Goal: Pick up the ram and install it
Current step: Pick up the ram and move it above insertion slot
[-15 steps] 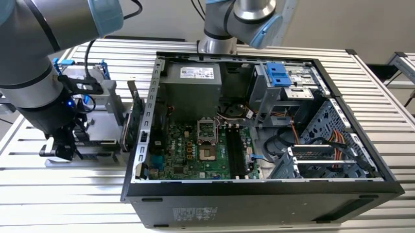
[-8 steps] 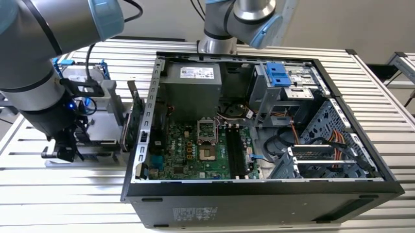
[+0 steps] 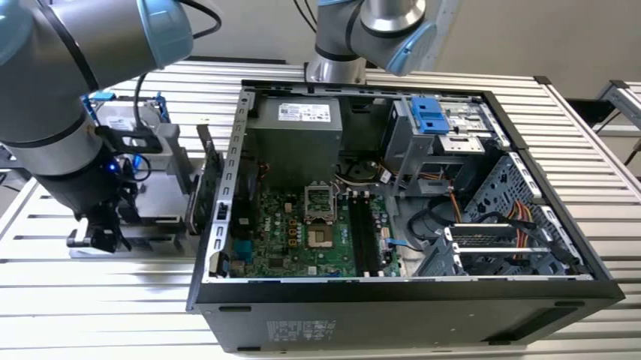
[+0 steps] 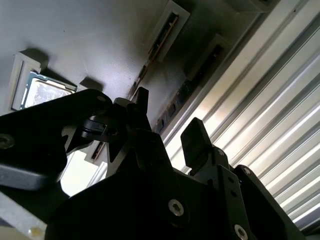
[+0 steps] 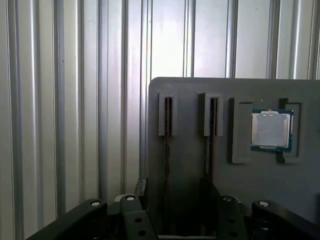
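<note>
In the first wrist view the ram stands on edge in a slot of a grey holder block, showing as a thin dark strip. A second thin stick stands in the neighbouring slot. My gripper is open and low over the block, one finger on each side of the first ram; contact cannot be told. In the second wrist view the two dark fingertips stand apart below the same slots. In the exterior view the gripper hangs over the holder, to the left of the open computer case.
A processor chip lies in a recess of the same block. The case holds the motherboard with long black memory slots. A dark card stands upright beside the case wall. A drive with blue rails stands behind the holder. Ribbed metal table all around.
</note>
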`<state>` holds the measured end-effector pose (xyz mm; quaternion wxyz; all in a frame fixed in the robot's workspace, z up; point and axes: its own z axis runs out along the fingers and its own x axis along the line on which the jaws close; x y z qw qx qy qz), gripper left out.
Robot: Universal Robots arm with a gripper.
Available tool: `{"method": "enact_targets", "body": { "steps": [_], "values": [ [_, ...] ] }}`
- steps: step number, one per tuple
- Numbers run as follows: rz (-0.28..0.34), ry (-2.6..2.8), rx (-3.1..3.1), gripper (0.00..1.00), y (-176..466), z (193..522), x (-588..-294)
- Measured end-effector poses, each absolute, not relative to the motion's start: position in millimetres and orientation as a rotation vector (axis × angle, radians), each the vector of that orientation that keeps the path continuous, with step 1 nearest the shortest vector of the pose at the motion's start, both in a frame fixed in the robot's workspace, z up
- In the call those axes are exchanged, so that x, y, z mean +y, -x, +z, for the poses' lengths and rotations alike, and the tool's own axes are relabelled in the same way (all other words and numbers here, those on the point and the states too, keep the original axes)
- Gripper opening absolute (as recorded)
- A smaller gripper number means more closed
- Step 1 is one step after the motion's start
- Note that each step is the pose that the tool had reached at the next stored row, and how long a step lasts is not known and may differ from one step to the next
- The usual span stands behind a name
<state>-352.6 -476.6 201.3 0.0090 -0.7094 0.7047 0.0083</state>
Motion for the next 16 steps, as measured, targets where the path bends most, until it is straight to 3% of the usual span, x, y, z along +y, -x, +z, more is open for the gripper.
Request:
{"method": "enact_targets", "body": {
  "steps": [16],
  "values": [
    [0.026,2.216,2.202,0.00,352.6,192.3,-476.8]
  ]
}}
